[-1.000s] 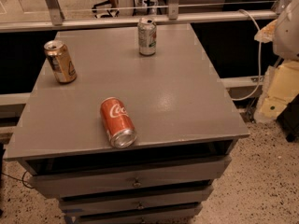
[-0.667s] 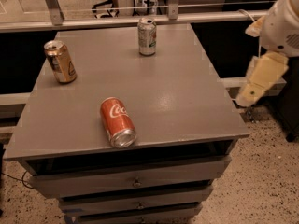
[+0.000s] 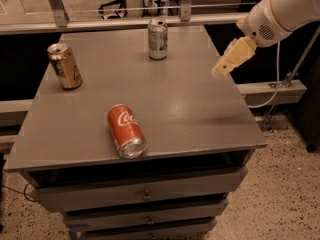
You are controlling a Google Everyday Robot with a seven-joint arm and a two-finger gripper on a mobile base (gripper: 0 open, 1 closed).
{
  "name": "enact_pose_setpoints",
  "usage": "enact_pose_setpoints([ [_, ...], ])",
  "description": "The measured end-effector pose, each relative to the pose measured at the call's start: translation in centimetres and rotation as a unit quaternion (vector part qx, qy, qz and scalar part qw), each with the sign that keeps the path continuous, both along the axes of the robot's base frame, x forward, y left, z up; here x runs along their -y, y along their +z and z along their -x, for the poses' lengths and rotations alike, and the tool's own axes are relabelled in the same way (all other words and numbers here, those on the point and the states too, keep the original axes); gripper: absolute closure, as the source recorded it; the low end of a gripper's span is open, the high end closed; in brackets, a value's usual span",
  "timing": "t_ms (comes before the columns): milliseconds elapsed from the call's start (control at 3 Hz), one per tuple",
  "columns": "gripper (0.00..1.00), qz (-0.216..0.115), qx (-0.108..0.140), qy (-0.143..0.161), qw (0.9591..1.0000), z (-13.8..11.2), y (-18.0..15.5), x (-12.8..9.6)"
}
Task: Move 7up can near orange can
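The 7up can (image 3: 157,39), silver-grey with a silver top, stands upright at the back middle of the grey table (image 3: 180,104). The orange can (image 3: 65,66), golden-orange with a pale oval mark, stands upright near the table's left edge. My gripper (image 3: 220,72), cream-coloured on a white arm, hangs above the table's right edge. It points down and to the left, to the right of the 7up can and well apart from it. It holds nothing that I can see.
A red Coca-Cola can (image 3: 126,130) lies on its side near the table's front edge, its top toward me. Drawers (image 3: 145,194) sit under the tabletop. A metal rail (image 3: 120,21) runs behind the table. A speckled floor (image 3: 285,194) lies to the right.
My arm has swung toward the back and to the left, from beside the table's right side to above its right edge. The cans have not moved.
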State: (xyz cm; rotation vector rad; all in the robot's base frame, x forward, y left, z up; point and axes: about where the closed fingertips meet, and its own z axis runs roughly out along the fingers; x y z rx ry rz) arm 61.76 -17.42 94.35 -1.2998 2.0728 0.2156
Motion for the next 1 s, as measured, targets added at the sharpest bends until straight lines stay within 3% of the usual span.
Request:
enact_pose_setpoints([
  [333, 0.00, 0.001, 0.000, 0.000, 1.0000, 0.0, 0.0, 0.0],
  [667, 0.00, -0.039, 0.009, -0.027, 0.9988, -0.6, -0.4, -0.1],
  [1000, 0.00, -0.118, 0.031, -0.060, 0.9908, -3.7, -1.8, -1.4],
])
